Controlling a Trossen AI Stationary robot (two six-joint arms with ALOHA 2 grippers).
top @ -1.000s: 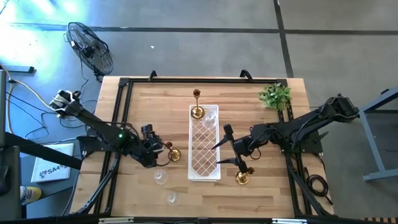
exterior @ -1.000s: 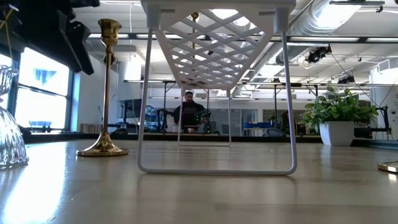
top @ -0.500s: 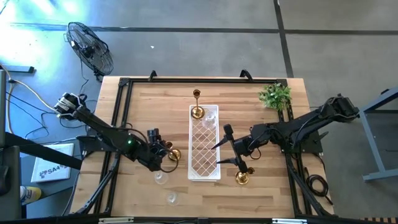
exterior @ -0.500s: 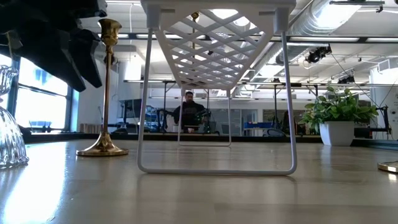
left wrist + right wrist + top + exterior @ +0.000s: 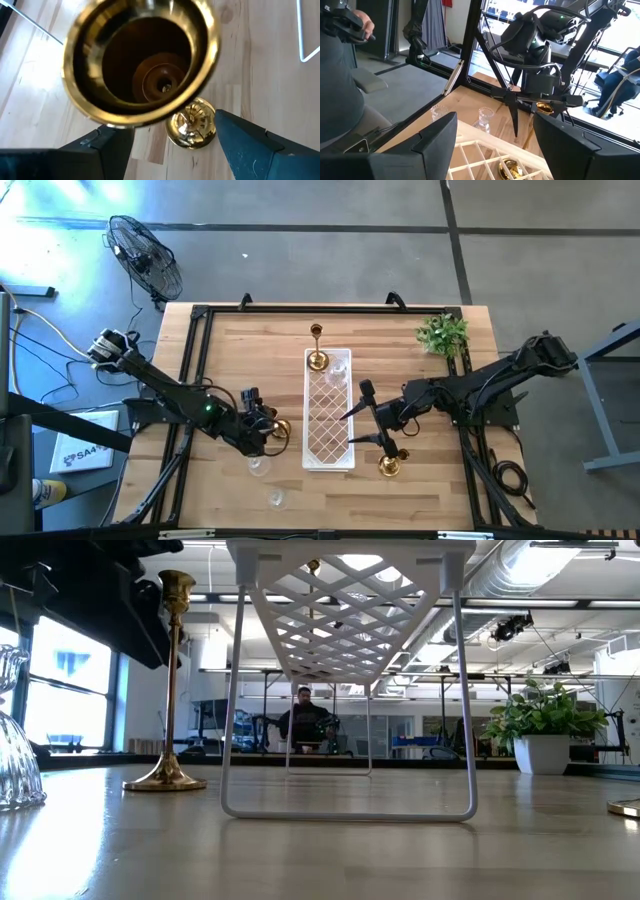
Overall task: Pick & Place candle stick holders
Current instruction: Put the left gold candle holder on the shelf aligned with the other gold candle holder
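Observation:
A brass-gold candle stick holder with a thin stem stands on its round base left of the white lattice tray. My left gripper is open right at its top. In the left wrist view its cup is close under the camera and its base shows between the two fingers, which stand apart from it. In the low view the holder stands upright beside the dark gripper. My right gripper is open and empty over the tray's right edge.
Another brass holder and a glass holder are at the tray's far end. A brass holder stands right of the tray. Two glass holders stand at the near left, and a green plant at the far right. A person shows beyond the table.
My left gripper has gone toward the table's right edge, up to the top of the brass holder left of the tray. The holder has stayed upright where it was.

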